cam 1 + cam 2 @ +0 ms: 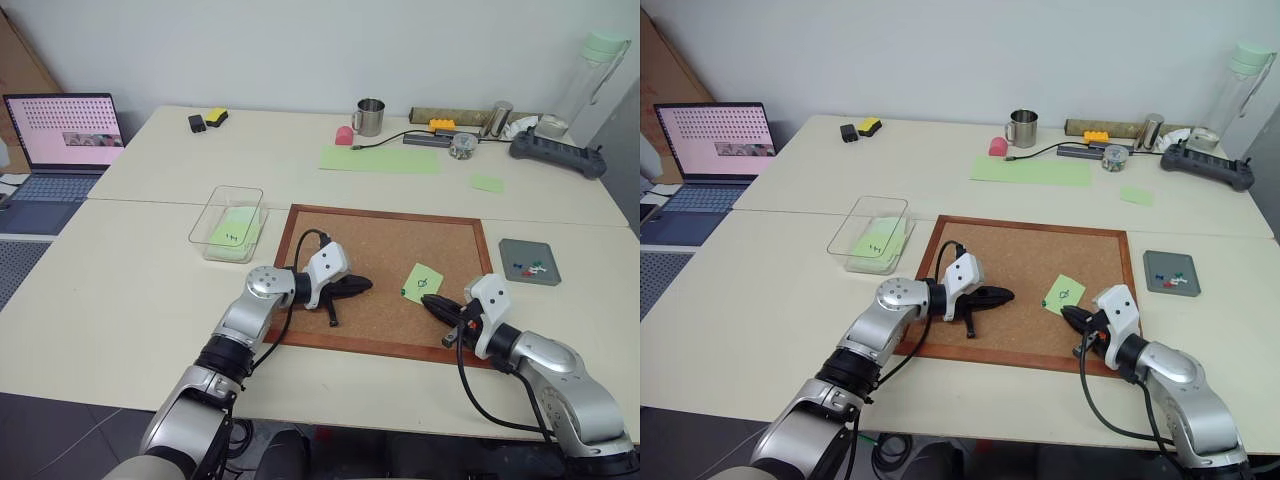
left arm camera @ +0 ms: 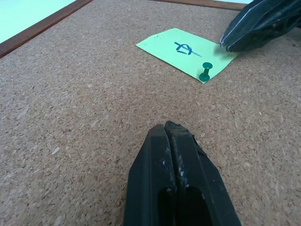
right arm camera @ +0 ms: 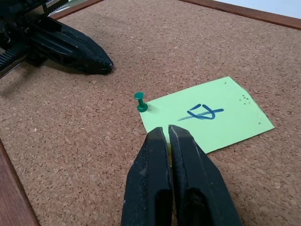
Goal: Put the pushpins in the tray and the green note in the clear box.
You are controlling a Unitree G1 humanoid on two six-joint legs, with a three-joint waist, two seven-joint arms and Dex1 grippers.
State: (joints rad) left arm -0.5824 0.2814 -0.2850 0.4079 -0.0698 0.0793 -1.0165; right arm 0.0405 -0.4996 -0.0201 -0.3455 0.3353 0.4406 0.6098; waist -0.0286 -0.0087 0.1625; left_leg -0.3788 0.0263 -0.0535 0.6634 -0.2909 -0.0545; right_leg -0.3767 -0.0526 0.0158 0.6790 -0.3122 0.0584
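While both arms sit low over the corkboard (image 1: 380, 250), the green note (image 1: 422, 281) lies flat on the cork, right of centre, doodle up. One green pushpin (image 3: 139, 101) stands stuck thru the note's corner, the corner nearest the left arm, head up, slightly tilted.

Right gripper (image 3: 165, 141): jaws pressed together, a bit of yellow seen between them, tip right at the note's near edge, over the paper's rim. Can't tell if it actually touches the sheet. It points fwd and left across the board.

Left gripper (image 2: 167, 134): jaws also shut tight, empty, lying low over bare cork near the board's middle, aimed to the right at the note w/ a stretch of cork between. Pin sits between the two gripper tips, closer to the right one.

Over to the tray (image 1: 530, 262): dark grey, on the table just beyond the board's right edge, and there are pushpins in the tray (image 1: 527, 267) already — red, blue, green, white heads in a small cluster.

Clear box (image 1: 228, 222): on the table just off the board's upper left corner, well apart from the note. Inside it lies another light-green note (image 1: 233, 228) w/ small black marks.

Background: long pale-green sheet (image 1: 380, 159) on the far table, metal mug (image 1: 370, 117) behind it, small green scrap (image 1: 487, 183) to the right, laptop (image 1: 60, 150) open at far left w/ pink screen.
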